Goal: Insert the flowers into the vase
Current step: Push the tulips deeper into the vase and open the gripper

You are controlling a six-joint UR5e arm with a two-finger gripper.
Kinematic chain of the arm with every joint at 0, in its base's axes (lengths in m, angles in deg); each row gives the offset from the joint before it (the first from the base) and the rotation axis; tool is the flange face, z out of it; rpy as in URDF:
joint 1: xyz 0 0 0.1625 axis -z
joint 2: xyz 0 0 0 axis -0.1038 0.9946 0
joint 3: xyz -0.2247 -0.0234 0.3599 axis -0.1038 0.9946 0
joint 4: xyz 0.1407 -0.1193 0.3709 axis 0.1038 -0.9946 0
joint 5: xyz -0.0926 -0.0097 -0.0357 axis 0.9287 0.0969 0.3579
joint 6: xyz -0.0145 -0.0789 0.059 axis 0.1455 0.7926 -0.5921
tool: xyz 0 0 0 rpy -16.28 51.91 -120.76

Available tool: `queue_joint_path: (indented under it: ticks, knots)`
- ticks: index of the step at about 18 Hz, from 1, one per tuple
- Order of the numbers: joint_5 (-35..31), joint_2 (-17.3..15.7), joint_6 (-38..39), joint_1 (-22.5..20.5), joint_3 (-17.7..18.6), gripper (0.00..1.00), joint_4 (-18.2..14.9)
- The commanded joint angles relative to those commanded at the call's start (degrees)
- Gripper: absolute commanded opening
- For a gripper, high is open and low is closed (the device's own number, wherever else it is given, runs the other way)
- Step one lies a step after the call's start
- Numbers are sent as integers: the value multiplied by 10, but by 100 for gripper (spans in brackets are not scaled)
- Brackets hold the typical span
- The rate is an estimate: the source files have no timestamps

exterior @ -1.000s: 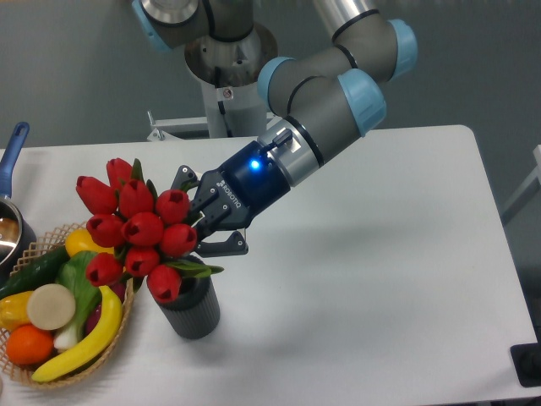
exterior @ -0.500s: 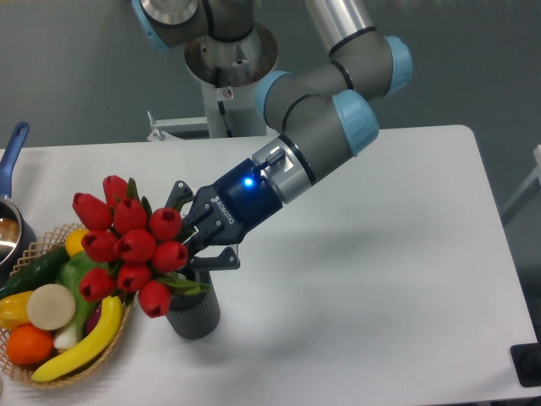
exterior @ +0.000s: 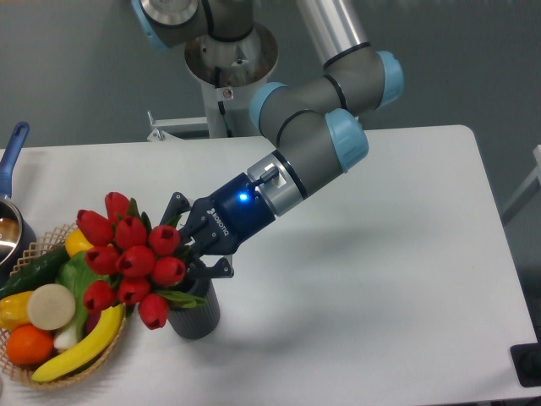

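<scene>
Tulip bunch held low over the vase, stems going into its mouth.

The gripper [exterior: 196, 245] is closed on the stems of the flowers [exterior: 127, 258], just behind the red buds; these lean to the left over the wicker basket [exterior: 34, 254], above the vase [exterior: 196, 311] at the near left of the table [exterior: 380, 254]. The bunch looks light, top-heavy and soft, so the stems seem the right place to hold; the buds would probably crush.

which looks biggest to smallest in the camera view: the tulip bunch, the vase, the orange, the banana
1. flowers
2. banana
3. vase, partly hidden, so close to the banana
4. orange
</scene>
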Motion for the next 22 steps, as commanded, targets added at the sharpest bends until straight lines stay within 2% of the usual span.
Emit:
queue_joint_path:
  ticks: [4,7,10,15,16,18,22]
  knots:
    - [-4,3,-42,-4,22,9,0]
    - [-4,3,-45,-9,36,12,0]
    - [-5,3,-55,-12,48,19,0]
    - [-5,3,-68,-16,62,23,0]
    - [-5,3,-68,-17,62,28,0]
    - [-6,3,-65,-17,63,52,-1]
    - [-8,2,-63,-19,73,77,-1]
